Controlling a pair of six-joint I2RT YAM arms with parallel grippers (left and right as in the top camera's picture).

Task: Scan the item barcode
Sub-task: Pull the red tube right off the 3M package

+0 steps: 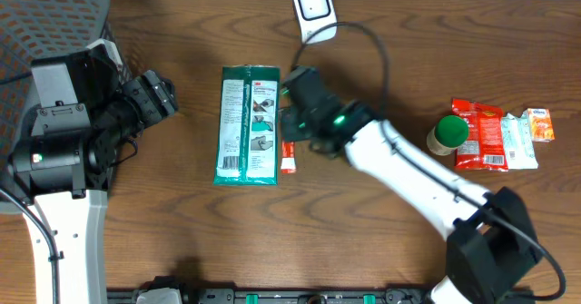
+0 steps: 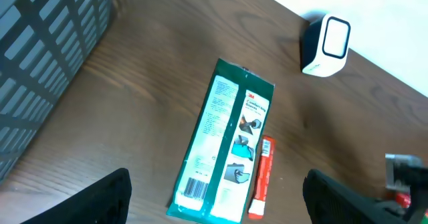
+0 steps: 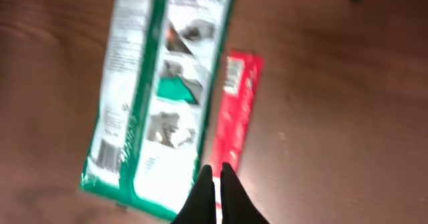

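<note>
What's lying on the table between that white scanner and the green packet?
Nothing: the left wrist view shows only bare table between the scanner and the green packet. The red stick lies beside the packet, outside that gap.

A: Which items stood outside the work area?

B: A green-lidded jar on the wooden table. Just beside the jar lay a red pouch, then a white pack and an orange box. A grey mesh basket sat well apart from the jar.
</note>
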